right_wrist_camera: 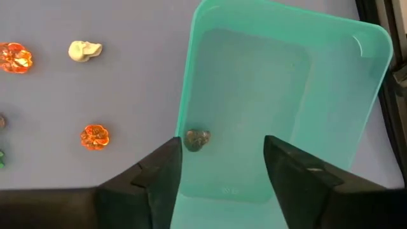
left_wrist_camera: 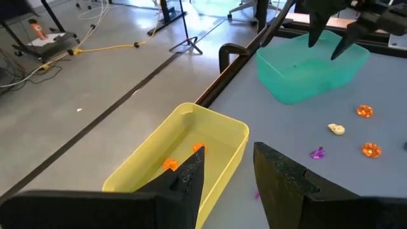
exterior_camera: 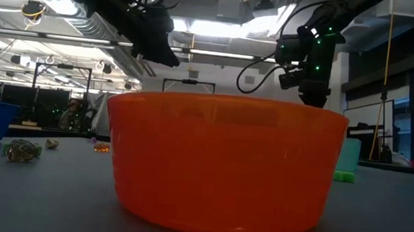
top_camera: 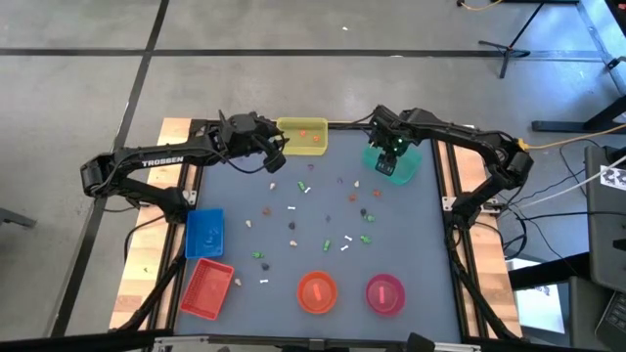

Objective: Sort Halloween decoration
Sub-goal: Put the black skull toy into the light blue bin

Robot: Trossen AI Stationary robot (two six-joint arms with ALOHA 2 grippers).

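Note:
Small Halloween decoration trinkets (top_camera: 293,227) lie scattered over the middle of the grey table. My left gripper (left_wrist_camera: 229,159) hangs open above the near edge of a yellow tray (left_wrist_camera: 191,149) at the far edge, with nothing between its fingers. Two orange trinkets (left_wrist_camera: 170,164) lie in that tray. My right gripper (right_wrist_camera: 222,152) points down, open, over a teal tray (right_wrist_camera: 280,95) at the far right. A dark grey trinket (right_wrist_camera: 196,139) lies on that tray's floor, below the fingers and apart from them. Orange (right_wrist_camera: 95,136) and beige (right_wrist_camera: 84,50) trinkets lie on the table beside the teal tray.
A blue tray (top_camera: 204,233) and a red tray (top_camera: 207,287) stand at the near left. An orange bowl (top_camera: 317,292) and a pink bowl (top_camera: 385,293) stand at the near edge. In the low view the orange bowl (exterior_camera: 222,161) fills the foreground.

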